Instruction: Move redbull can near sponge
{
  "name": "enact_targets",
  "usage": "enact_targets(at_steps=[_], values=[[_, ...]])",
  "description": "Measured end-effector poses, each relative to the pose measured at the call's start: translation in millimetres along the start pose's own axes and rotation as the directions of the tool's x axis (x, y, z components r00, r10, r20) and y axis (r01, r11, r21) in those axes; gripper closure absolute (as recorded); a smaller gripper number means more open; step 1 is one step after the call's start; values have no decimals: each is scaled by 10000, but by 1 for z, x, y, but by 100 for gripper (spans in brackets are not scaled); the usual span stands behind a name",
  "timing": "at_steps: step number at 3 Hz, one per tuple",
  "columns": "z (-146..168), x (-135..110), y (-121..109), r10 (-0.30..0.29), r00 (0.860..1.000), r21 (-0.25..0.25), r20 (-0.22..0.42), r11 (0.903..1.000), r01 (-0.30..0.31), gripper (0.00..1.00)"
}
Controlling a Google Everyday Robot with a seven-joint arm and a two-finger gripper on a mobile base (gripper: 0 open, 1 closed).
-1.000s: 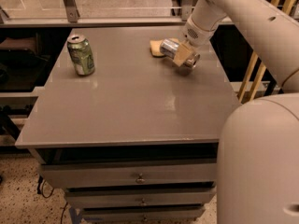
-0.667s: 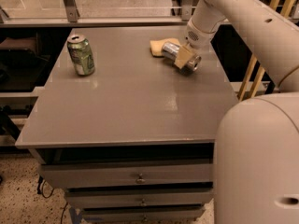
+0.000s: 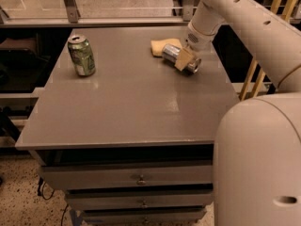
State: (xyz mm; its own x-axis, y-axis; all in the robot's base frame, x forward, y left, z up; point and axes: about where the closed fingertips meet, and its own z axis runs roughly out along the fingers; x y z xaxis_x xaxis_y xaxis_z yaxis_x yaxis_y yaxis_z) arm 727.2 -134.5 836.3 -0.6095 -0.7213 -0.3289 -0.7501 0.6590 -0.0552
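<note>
The redbull can (image 3: 173, 54), slim and silver, lies on its side at the far right of the grey table (image 3: 131, 102). It touches or nearly touches the pale yellow sponge (image 3: 161, 45), which lies just behind and left of it. My gripper (image 3: 185, 59) reaches down from the upper right and sits over the can's middle, with a tan finger pad (image 3: 184, 59) across the can. The can's right end shows past the pad.
A wider green can (image 3: 82, 55) stands upright at the far left of the table. Drawers run below the front edge. Wooden rails stand to the right of the table, and my arm's large white body fills the lower right.
The can and my gripper have stayed in about the same place beside the sponge; no clear movement shows.
</note>
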Motion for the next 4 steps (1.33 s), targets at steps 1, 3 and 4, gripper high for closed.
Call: enact_targets(at_steps=[1, 3, 4], values=[[4, 0, 1, -11, 10000, -34, -25, 10000, 11, 38], [8, -1, 1, -25, 10000, -97, -36, 10000, 24, 0], [-10, -5, 6, -277, 9988, -156, 404, 9995, 284, 0]])
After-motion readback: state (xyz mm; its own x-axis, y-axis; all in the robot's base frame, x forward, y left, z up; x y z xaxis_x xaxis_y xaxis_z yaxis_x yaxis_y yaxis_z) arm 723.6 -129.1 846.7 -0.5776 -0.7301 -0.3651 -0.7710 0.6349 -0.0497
